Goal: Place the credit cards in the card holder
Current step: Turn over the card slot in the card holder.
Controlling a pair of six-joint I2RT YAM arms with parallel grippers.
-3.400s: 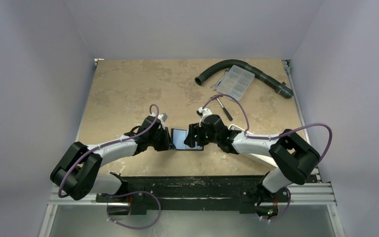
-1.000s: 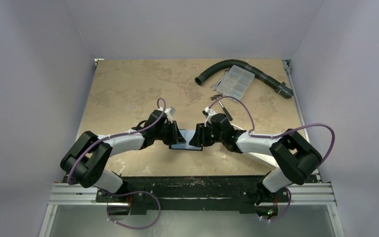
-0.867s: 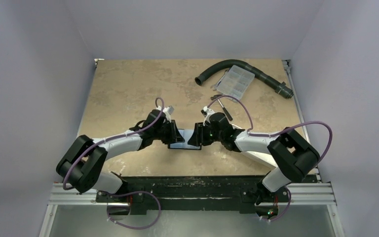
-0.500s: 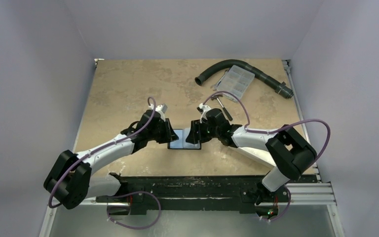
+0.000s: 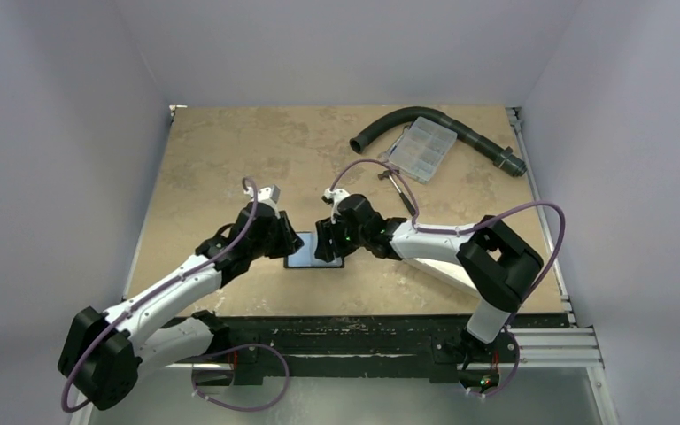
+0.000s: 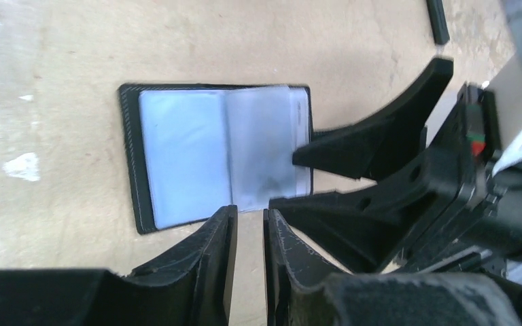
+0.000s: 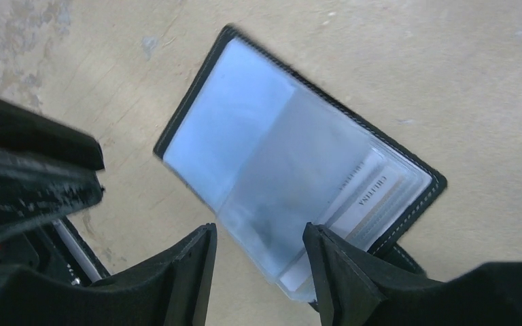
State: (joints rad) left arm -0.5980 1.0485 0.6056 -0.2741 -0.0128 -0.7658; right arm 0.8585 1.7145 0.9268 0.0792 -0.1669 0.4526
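- Since half a second earlier, the white-and-black left arm [image 5: 177, 283] and right arm [image 5: 434, 243] had both swung leftward. The small black folding card holder [image 5: 305, 252] between them lay a little further left on the tan, mottled worktop [image 5: 221, 159].
- The worktop carried every loose thing in view.
- The two arms reached inward from the near edge and met close to the middle of the worktop's near half. The left arm was stretched long from its base.
- A curved black ribbed hose [image 5: 478, 142] lay at the far right corner, well apart from the arms.
- A clear plastic compartment box [image 5: 419, 149] sat in the hose's bend.
- The card holder lay flat and open on the worktop, its pale blue-grey inside facing up.
- The right jaws stood wide over one end of the holder. A clear sleeve lay in the gap between them, and they were not closed on it.
- The left jaws were narrow, with a slim empty gap. They hung at the holder's other side; they did not touch it.
- A pale printed card [image 7: 370, 200] sat tucked in a sleeve on the leaf nearest the right jaws.
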